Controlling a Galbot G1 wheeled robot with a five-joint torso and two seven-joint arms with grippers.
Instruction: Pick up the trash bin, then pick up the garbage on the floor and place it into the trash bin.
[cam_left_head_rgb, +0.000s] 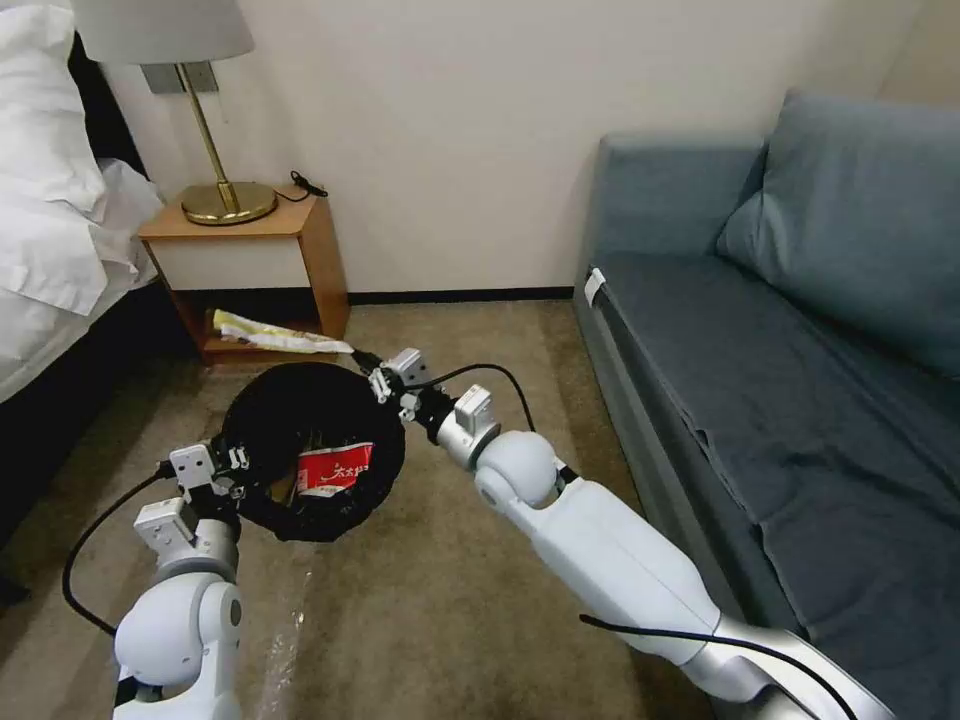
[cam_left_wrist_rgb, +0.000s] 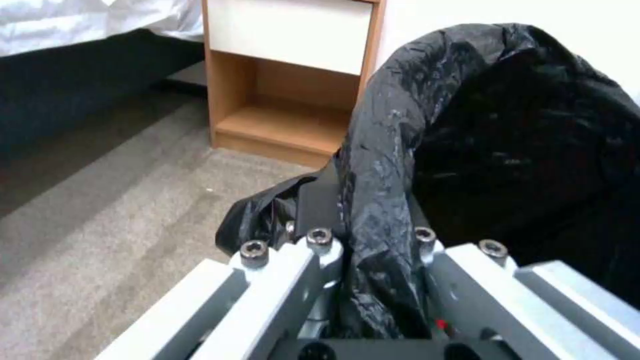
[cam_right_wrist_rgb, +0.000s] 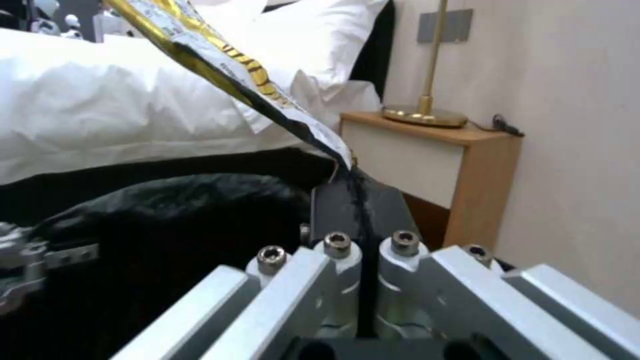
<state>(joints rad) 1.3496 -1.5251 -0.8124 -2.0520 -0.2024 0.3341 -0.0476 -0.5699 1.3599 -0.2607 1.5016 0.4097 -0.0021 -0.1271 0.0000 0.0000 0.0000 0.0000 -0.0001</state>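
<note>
head view shows the left end effector (cam_left_head_rgb: 237, 472) pinched on the near rim of the trash bin (cam_left_head_rgb: 290, 410), holding it above the carpet (cam_left_head_rgb: 430, 600); its arm rises from the lower left with the wrist bent toward the bin. left wrist view has the black bag (cam_left_wrist_rgb: 387, 200) squeezed between the jaws. the right end effector (cam_left_head_rgb: 366, 360) hangs at the bin's far rim, its arm stretched in diagonally from the lower right, jaws closed on one long yellow-black wrapper (cam_left_head_rgb: 270, 333) that trails toward the nightstand (cam_left_head_rgb: 250, 260). right wrist view shows the wrapper's end (cam_right_wrist_rgb: 253, 80) clamped narrow. inside the bin lies one red snack packet (cam_left_head_rgb: 335, 468). one lamp (cam_left_head_rgb: 200, 120) stands on the nightstand; one sofa (cam_left_head_rgb: 780, 350) sits to the right.
</note>
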